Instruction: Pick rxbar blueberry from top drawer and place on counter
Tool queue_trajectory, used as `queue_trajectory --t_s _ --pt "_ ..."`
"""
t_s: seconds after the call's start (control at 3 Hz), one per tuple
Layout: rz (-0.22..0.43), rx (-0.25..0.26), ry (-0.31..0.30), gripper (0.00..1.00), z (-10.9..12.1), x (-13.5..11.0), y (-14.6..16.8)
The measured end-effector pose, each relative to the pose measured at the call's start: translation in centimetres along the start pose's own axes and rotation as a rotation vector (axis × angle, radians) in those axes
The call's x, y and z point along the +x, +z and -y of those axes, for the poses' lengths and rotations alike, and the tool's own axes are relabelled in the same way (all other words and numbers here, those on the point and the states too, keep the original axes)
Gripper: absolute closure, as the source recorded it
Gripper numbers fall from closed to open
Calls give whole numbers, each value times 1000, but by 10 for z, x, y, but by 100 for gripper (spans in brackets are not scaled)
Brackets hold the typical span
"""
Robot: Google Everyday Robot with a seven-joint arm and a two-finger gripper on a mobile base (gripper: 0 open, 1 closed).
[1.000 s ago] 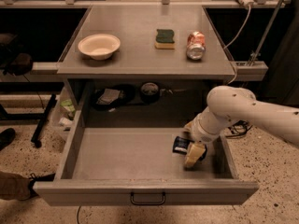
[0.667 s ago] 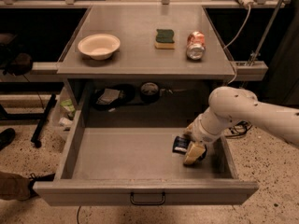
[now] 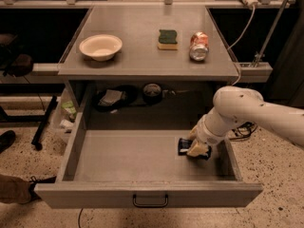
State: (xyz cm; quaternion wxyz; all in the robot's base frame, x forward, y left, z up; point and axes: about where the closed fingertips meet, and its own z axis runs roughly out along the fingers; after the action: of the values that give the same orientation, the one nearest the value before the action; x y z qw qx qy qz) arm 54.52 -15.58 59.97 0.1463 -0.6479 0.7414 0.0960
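The top drawer (image 3: 128, 158) is pulled wide open, with its dark handle (image 3: 150, 203) on the front panel. The rxbar blueberry (image 3: 182, 145), a dark blue wrapper, lies on the drawer floor at the right side. My gripper (image 3: 197, 149) is down inside the drawer, right on top of the bar and covering its right part. The white arm (image 3: 237, 113) reaches in from the right over the drawer's side wall. The grey counter (image 3: 142, 56) lies above and behind the drawer.
On the counter stand a cream bowl (image 3: 100, 46) at the left, a green-and-yellow sponge (image 3: 167, 38) and a red-and-white can (image 3: 199, 45) lying on its side. Dark clutter (image 3: 114, 98) sits in the cabinet behind the drawer. A shoe (image 3: 16, 189) shows at the lower left.
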Motion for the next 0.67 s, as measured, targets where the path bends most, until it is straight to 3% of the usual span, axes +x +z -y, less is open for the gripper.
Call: queue_trajectory --t_s 0.33,0.67 --pt "10 32 8 100 -2 0 -8" --pt "20 76 10 100 -4 -3 -26"
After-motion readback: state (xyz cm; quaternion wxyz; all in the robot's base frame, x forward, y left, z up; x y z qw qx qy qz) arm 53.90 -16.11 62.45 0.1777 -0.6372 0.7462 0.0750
